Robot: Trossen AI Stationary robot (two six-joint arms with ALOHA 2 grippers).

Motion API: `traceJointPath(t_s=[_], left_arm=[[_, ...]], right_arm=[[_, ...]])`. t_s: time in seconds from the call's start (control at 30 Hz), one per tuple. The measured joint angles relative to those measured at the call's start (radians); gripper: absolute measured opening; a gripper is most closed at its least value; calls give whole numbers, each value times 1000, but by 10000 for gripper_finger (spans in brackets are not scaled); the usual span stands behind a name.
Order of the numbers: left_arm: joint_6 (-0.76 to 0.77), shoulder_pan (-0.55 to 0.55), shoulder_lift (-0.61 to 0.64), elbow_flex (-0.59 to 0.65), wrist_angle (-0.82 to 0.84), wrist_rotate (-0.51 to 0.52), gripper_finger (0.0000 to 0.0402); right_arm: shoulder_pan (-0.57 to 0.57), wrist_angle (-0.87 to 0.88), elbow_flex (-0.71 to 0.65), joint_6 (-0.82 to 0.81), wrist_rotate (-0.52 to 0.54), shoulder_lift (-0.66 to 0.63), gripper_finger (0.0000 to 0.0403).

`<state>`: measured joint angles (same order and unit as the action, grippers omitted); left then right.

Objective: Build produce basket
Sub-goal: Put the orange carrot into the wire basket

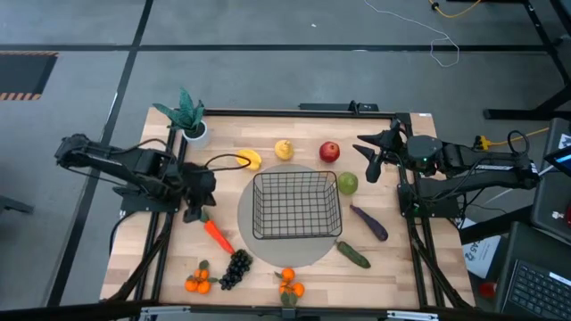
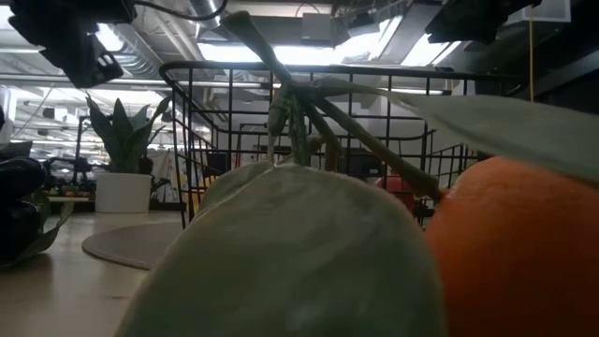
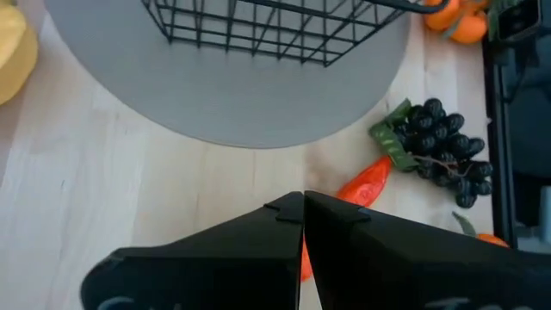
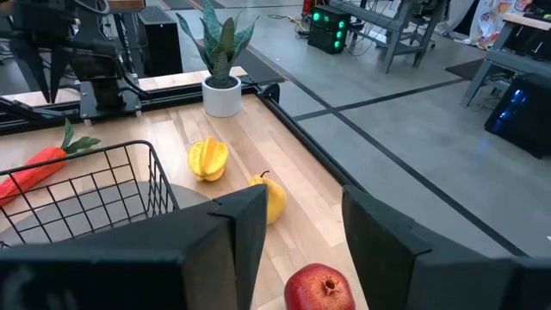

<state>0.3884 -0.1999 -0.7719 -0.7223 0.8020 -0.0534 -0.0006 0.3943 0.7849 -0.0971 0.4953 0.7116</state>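
Note:
The black wire basket stands empty on a round grey mat at mid-table. Produce lies around it on the wood. An orange carrot lies left of the mat. My left gripper is shut and hangs above the carrot's thick leafy end, clear of it in the right wrist view. My right gripper is open and empty at the right, above the table to the right of the red pomegranate and the green pear; the pomegranate lies just ahead of its fingers.
Starfruit and yellow pear lie behind the basket, eggplant and cucumber to its right. Black grapes and tangerines lie near the front edge. A potted teal plant stands far left.

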Motion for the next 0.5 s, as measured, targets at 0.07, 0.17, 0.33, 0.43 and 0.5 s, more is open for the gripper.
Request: traceJointPath(t_s=[0.07, 0.17, 0.33, 0.43, 0.5], left_arm=[[-4, -12, 0, 0, -1, 0, 0], [60, -30, -1, 0, -1, 35, 3], [186, -41, -15, 0, -1, 70, 30], [186, -52, -31, 0, -2, 71, 56], [189, -59, -46, -1, -5, 70, 75]], right_arm=[[0, 0, 0, 0, 0, 0, 150], [0, 0, 0, 0, 0, 0, 150], [0, 0, 0, 0, 0, 0, 150], [0, 0, 0, 0, 0, 0, 150], [0, 0, 0, 0, 0, 0, 150]])
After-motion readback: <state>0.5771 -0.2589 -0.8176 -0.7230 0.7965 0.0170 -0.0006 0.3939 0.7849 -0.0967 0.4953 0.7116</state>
